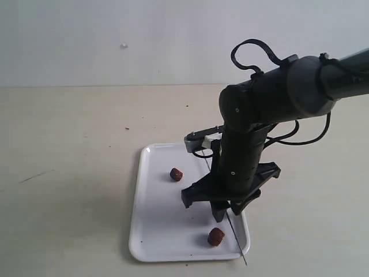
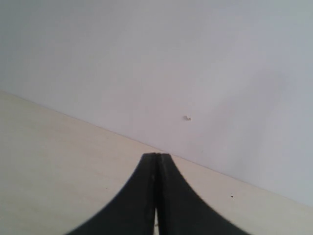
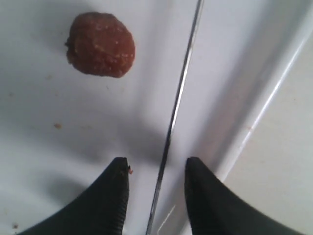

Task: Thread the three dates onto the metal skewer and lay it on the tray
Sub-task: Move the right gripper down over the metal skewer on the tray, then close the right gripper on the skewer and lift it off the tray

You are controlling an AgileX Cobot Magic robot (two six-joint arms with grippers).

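Observation:
The white tray (image 1: 151,231) lies on the table in the exterior view. Two dark reddish-brown dates rest on it, one (image 1: 176,174) near its middle and one (image 1: 216,236) near its front edge. The thin metal skewer (image 1: 237,245) lies along the tray's right side, its tip past the front rim. My right gripper (image 1: 221,216) points down over the skewer. In the right wrist view this gripper (image 3: 156,163) is open, its fingertips either side of the skewer (image 3: 178,93) without touching it, and a date (image 3: 101,44) lies beside it. My left gripper (image 2: 157,155) is shut on nothing.
The tray's raised rim (image 3: 274,83) runs close beside the skewer, with bare beige table (image 1: 69,173) beyond it. A pale wall (image 1: 115,40) stands behind the table. The left wrist view takes in only tabletop (image 2: 58,166) and wall.

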